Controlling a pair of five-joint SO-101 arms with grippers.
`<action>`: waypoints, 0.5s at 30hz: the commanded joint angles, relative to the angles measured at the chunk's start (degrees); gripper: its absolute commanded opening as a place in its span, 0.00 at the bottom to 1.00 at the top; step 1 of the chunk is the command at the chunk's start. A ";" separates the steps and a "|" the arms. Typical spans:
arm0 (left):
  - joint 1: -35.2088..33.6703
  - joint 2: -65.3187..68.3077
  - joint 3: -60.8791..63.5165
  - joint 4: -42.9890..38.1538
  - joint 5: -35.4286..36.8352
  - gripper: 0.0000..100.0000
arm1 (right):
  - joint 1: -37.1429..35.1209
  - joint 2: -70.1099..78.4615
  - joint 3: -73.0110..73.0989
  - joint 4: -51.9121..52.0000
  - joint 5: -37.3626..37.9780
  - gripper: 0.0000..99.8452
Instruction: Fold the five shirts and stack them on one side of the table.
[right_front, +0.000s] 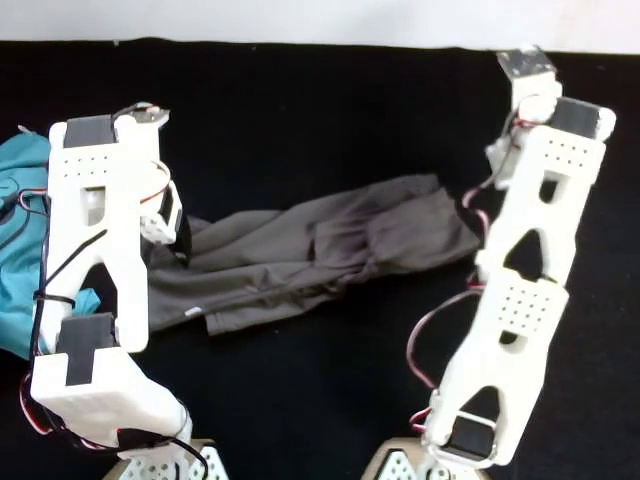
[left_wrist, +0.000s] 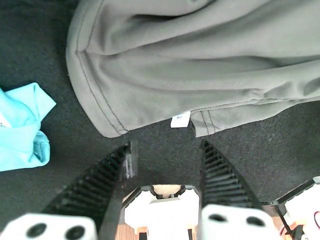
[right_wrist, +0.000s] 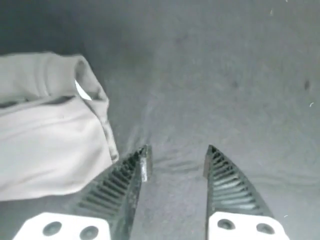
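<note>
High view: a grey shirt (right_front: 330, 250) lies rumpled mid table (right_front: 300, 100), a teal shirt (right_front: 20, 200) at its left edge. Left gripper (left_wrist: 166, 145) and right gripper (right_wrist: 177, 148) are partly open, holding nothing.

Soft, even light comes from above. The black table (right_front: 300, 400) takes it without glare. Faint shadows sit in the folds of the grey shirt (right_front: 330, 250) and just under its edge. Beside the shirt, around the right pincer (right_wrist: 175, 152), the table looks dimmer.

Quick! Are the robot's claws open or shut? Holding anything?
Left gripper: open, holding nothing, near the grey shirt hem.
Right gripper: open, holding nothing, beside the grey shirt's end.
</note>
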 joint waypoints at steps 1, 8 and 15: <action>-0.57 -2.33 -1.45 -0.70 -0.18 0.20 | -6.37 -0.57 -1.19 0.75 0.53 0.17; -0.57 -2.33 -1.45 -0.70 -0.18 0.20 | -16.84 -0.31 6.64 0.75 -3.08 0.17; -0.57 -2.33 -1.45 -0.70 -0.18 0.20 | -16.75 -0.57 21.58 0.75 1.58 0.16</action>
